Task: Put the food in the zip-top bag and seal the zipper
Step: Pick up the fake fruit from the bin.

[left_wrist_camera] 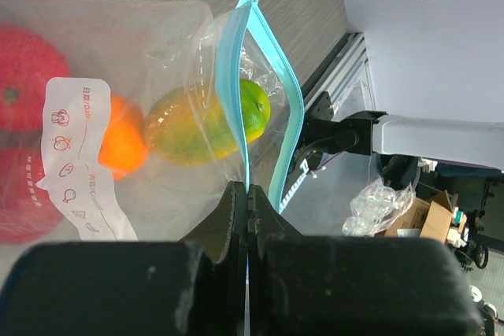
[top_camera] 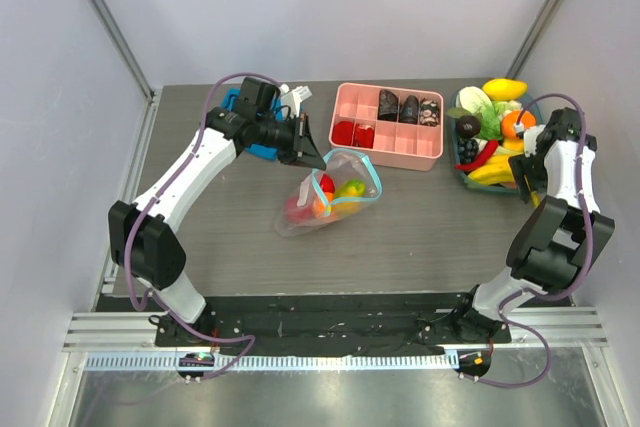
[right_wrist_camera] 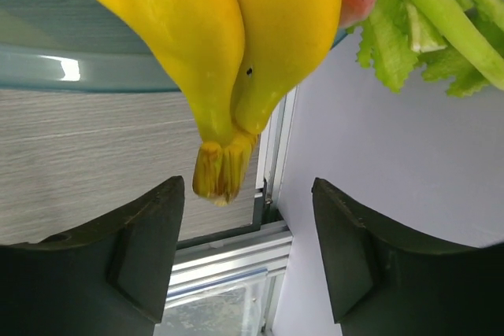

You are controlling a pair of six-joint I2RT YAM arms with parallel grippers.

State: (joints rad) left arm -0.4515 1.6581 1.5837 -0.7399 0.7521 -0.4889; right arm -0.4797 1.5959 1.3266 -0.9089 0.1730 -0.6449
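The clear zip-top bag (top_camera: 335, 197) lies mid-table with its mouth facing right and slightly back. My left gripper (top_camera: 315, 155) is shut on the teal zipper (left_wrist_camera: 234, 76) at one end of the mouth (left_wrist_camera: 247, 188), which gapes open. Inside lie a yellow-green fruit (left_wrist_camera: 185, 127), an orange piece (left_wrist_camera: 122, 143) and red pieces (left_wrist_camera: 27, 64). My right gripper (top_camera: 522, 175) hangs at the bowl's near edge. Its jaws (right_wrist_camera: 248, 192) stand open around the stem end of a yellow banana bunch (right_wrist_camera: 228, 37), which sits close to the left finger without touching.
A teal bowl (right_wrist_camera: 79, 68) at the back right holds more food: lettuce (right_wrist_camera: 425, 29), an orange (top_camera: 515, 122), a yellow fruit (top_camera: 503, 88), a red chilli (top_camera: 478, 157). A pink compartment tray (top_camera: 390, 127) stands behind the bag. The right wall and table edge are close to my right gripper.
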